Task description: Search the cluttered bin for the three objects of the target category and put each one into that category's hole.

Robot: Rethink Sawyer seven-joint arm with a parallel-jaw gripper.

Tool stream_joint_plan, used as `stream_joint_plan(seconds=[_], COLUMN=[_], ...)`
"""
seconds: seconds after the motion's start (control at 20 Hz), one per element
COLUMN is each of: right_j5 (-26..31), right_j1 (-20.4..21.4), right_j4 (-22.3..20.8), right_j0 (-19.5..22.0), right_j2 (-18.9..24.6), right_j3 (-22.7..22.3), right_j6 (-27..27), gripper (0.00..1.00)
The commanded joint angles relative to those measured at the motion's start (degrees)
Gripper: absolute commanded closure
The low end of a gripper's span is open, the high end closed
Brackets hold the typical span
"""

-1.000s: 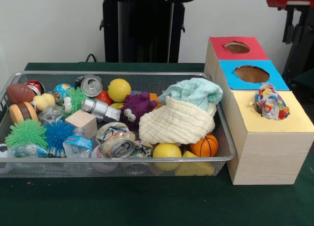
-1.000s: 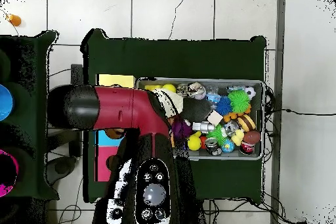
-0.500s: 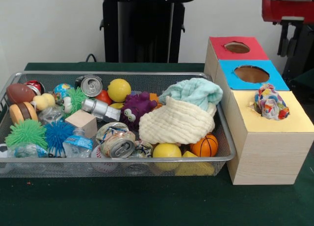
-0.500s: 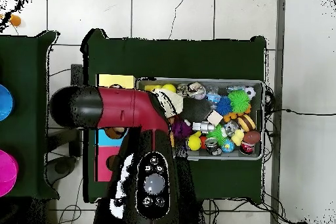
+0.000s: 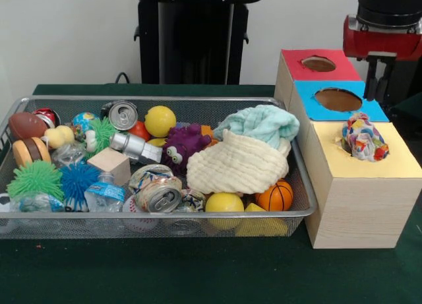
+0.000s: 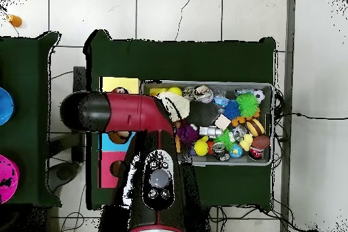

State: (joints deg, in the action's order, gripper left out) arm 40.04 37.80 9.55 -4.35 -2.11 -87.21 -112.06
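A wooden box stands right of the bin, with a red hole (image 5: 319, 63), a blue hole (image 5: 338, 99) and a yellow top (image 5: 389, 164). A multicoloured cloth (image 5: 361, 136) sits bunched in the yellow hole. In the bin's right half a teal cloth (image 5: 258, 122) lies on a cream cloth (image 5: 237, 164). My gripper (image 5: 379, 70) hangs at the top right, above and behind the box's blue and yellow sections, with nothing seen in it. From overhead, my red arm (image 6: 129, 110) covers the middle of the box, and the cream cloth (image 6: 178, 105) shows beside it.
The wire mesh bin (image 5: 300, 185) holds balls, crushed cans, spiky toys, a wooden block (image 5: 109, 164), a purple plush (image 5: 184, 144) and small bottles. An orange basketball (image 5: 275, 196) and a yellow ball (image 5: 224, 203) lie at its front right. Green table surface (image 5: 198, 271) lies in front.
My arm has come down and leftwards into the front view's top right, closer over the box. The cloths and the bin's contents have not moved.
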Motion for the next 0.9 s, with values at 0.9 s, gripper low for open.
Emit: stream_joint_plan(seconds=[0.9], right_j5=[-8.7], right_j1=[-7.58], right_j4=[-3.72], right_j0=[0.97], right_j2=[2.41], right_j3=[-2.98], right_j6=[-4.58], gripper=[1.0])
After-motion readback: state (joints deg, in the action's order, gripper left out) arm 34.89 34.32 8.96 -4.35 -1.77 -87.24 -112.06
